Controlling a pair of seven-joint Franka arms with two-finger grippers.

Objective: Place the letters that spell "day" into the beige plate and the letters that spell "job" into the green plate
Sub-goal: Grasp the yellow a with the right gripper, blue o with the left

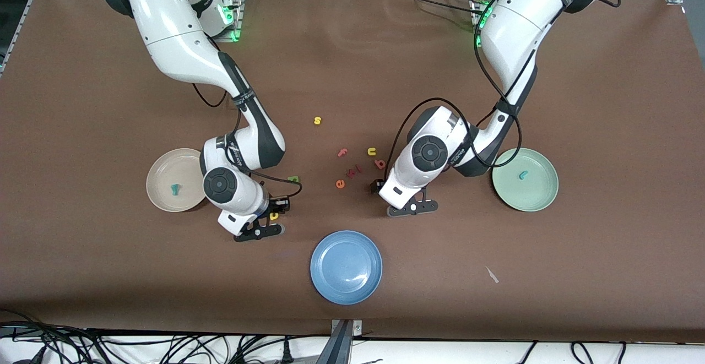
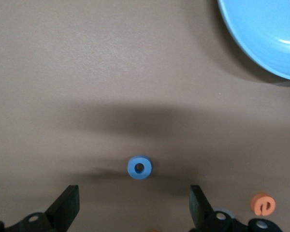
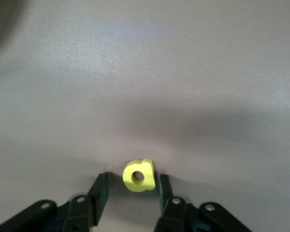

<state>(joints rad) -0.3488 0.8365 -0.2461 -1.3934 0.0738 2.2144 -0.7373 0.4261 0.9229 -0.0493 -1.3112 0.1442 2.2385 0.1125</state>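
Observation:
My right gripper [image 1: 275,213] is low over the table between the beige plate [image 1: 160,201] and the blue plate. Its fingers straddle the yellow "a" [image 3: 139,176] with a gap on one side, so the right gripper [image 3: 133,181] is open. The green "d" [image 1: 294,179] lies beside that arm's wrist. A teal "y" [image 1: 175,189] lies in the beige plate. My left gripper [image 2: 134,194] is wide open, with the blue "o" [image 2: 139,167] just ahead of its fingertips. The pinkish-red "b" [image 1: 379,163] lies by the left gripper [image 1: 379,186]. The green plate [image 1: 542,199] holds the teal "j" [image 1: 522,175].
A blue plate [image 1: 346,266] sits nearest the front camera, mid-table. Loose letters lie between the arms: orange "e" [image 1: 340,184], pink "f" [image 1: 342,153], yellow "u" [image 1: 372,151], yellow "s" [image 1: 317,120] and small reddish pieces [image 1: 355,170]. A white scrap [image 1: 492,275] lies toward the left arm's end.

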